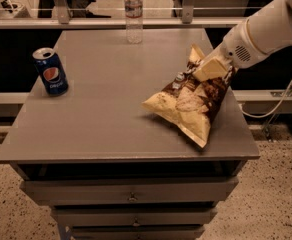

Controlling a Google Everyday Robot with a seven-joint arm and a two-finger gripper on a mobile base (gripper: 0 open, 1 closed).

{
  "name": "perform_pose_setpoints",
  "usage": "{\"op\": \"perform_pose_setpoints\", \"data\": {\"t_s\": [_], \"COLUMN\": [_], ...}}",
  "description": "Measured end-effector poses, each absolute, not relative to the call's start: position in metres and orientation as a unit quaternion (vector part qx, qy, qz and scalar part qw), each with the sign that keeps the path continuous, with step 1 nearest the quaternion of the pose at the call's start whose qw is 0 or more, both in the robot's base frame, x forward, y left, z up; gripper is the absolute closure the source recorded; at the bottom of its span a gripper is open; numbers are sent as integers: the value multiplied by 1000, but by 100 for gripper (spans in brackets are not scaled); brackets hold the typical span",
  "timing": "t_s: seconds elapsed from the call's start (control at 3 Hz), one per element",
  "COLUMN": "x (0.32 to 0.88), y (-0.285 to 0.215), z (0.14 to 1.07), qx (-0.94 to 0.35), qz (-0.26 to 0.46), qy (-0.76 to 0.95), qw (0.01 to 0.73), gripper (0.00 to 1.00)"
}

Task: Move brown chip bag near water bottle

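The brown chip bag [191, 101] lies on the right side of the grey table [106, 119], its far end tilted up off the top. My gripper [207, 70] comes in from the right on a white arm and is shut on the bag's upper part. The near cream-yellow end of the bag rests near the table's front right edge. The water bottle [132, 14] stands upright at the far edge of the table, near the middle, well apart from the bag.
A blue Pepsi can [51, 71] stands at the table's left side. Drawers [131, 194] sit under the tabletop. A rail and counter run behind the table. A cable hangs at the right.
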State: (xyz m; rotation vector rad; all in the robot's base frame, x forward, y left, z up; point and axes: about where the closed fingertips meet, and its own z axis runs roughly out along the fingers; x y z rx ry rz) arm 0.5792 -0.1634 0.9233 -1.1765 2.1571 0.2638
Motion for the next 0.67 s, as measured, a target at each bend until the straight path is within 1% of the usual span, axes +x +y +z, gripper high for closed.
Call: {"op": "perform_pose_setpoints", "data": {"t_s": [0.33,0.67], "x": [578,577], "y": [-158,-164], "z": [955,993], "qx": [-453,-443], "qz": [100,83], "qy": [815,811], "qw": [347,373], "gripper": [100,100]}}
